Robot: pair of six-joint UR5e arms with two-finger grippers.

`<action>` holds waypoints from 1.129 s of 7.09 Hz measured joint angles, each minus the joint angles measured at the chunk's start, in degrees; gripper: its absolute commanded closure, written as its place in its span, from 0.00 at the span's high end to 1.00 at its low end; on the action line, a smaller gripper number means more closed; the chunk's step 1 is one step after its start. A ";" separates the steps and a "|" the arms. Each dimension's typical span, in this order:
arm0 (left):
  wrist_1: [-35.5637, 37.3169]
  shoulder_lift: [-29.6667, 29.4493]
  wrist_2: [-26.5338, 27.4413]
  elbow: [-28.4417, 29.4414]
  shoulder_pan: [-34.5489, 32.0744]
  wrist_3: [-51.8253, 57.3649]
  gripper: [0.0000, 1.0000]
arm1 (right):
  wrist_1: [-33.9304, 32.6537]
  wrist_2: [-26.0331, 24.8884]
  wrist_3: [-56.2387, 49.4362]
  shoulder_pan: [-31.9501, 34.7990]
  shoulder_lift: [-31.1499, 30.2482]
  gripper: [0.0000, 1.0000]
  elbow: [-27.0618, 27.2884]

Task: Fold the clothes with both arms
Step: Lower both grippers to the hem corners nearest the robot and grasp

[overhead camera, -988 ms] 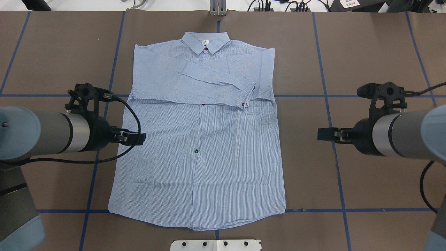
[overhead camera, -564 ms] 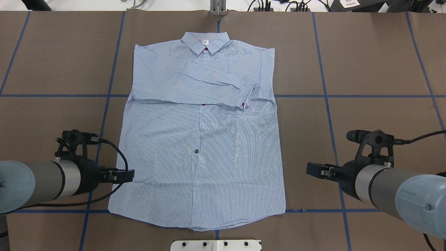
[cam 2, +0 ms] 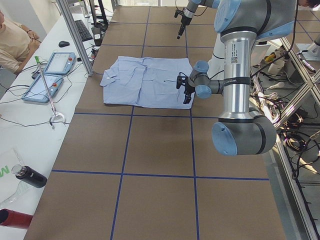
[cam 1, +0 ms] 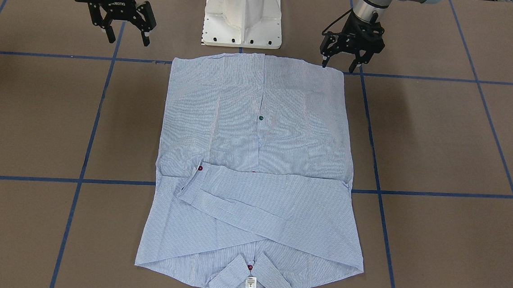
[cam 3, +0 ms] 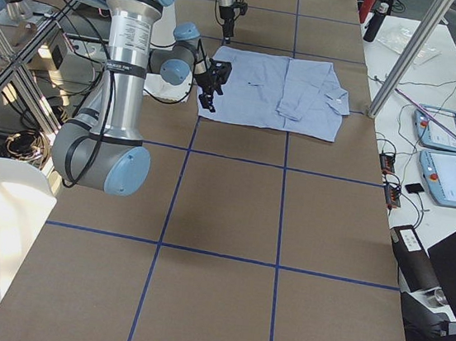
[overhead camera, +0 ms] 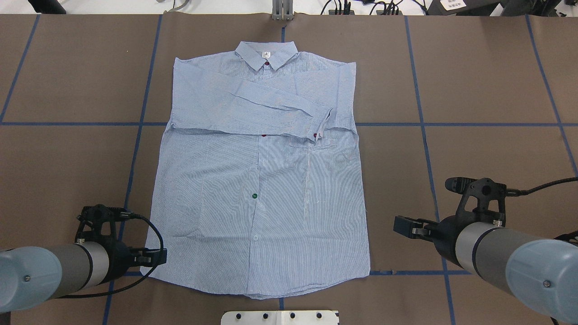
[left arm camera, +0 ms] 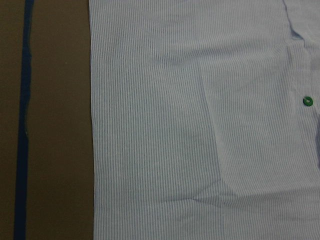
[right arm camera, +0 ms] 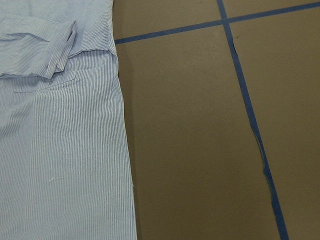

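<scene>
The left gripper [overhead camera: 156,258] hangs at the shirt's near left hem corner. Its fingers are spread wide, as the front-facing view shows, and nothing is between them. That looks like a pose for pinching the corner. The light blue striped shirt [overhead camera: 271,180] lies flat and front-up in the middle of the brown table [overhead camera: 496,90]. Its collar [overhead camera: 266,55] points away from the robot and its hem lies nearest the robot. Both sleeves are already laid across the chest, the upper cuff [overhead camera: 321,123] ending just above the pocket. The body is thus a plain rectangle, probably ready for a hem-to-collar fold. The right gripper [overhead camera: 404,225], also spread and empty, hovers over bare table near the right side seam. It is clear of the cloth, so it likely has to close in on its own hem corner before both arms can lift together.
</scene>
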 measured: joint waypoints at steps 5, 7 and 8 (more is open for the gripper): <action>-0.12 -0.24 0.07 3.09 3.90 -3.29 0.64 | -0.06 -0.49 0.01 -0.32 0.01 1.00 -0.05; -0.07 -0.21 -0.28 3.13 3.98 -3.37 0.64 | -0.02 -0.84 0.01 -0.63 0.00 1.00 -0.06; -0.01 -0.09 -0.45 3.11 3.98 -3.29 0.64 | 0.00 -0.94 0.01 -0.66 -0.02 1.00 -0.07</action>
